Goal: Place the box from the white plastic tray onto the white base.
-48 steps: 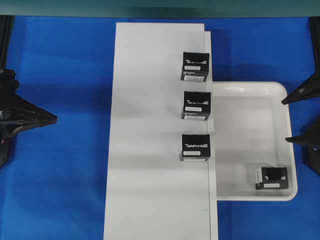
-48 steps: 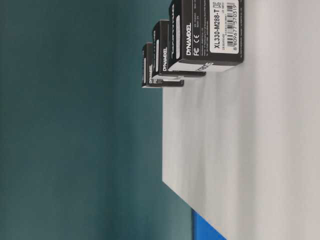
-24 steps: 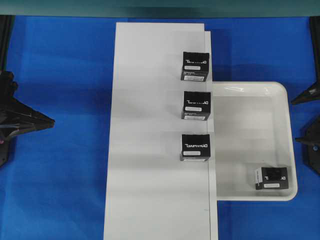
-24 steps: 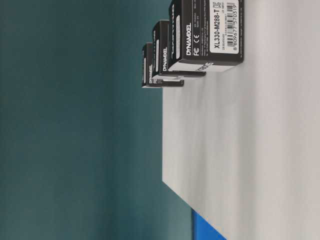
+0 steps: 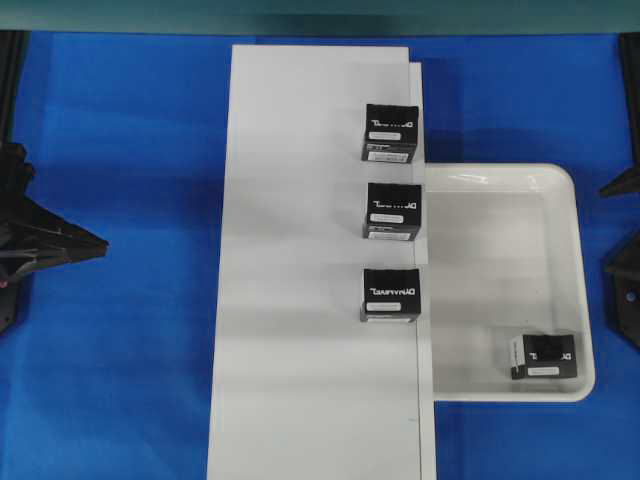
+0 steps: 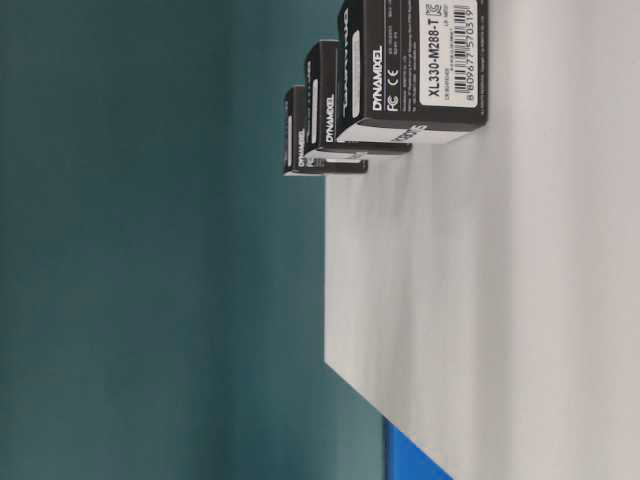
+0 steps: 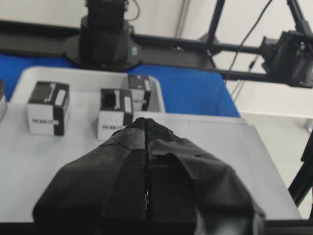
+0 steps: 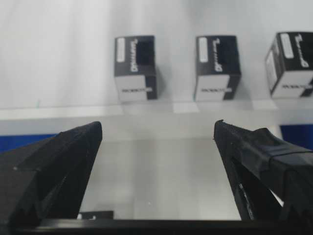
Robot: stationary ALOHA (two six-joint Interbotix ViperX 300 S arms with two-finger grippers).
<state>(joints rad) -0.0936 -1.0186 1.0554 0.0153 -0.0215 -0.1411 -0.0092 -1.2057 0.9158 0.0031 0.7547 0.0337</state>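
Observation:
Three black boxes with white lettering stand in a row along the right side of the white base [image 5: 300, 250]: the far box [image 5: 390, 132], the middle box [image 5: 393, 211] and the near box [image 5: 390, 294]. A further black box [image 5: 543, 356], with a white label on its side end, lies in the near right corner of the white plastic tray [image 5: 500, 175]. My right gripper [image 5: 605, 230] is open at the tray's right rim, nothing between its fingers [image 8: 73, 161]. My left gripper [image 5: 105, 242] is shut and empty, far left of the base.
Blue cloth [image 5: 130, 350] covers the table around the base and tray. The tray touches the base's right stepped edge. The table-level view shows the three boxes [image 6: 410, 65] in line on the base [image 6: 500, 300] before a teal wall. Dark frame posts stand at the table's sides.
My right gripper has drawn back to the right, off the tray toward the picture's edge, still open. The left gripper has slid slightly left. No box has moved.

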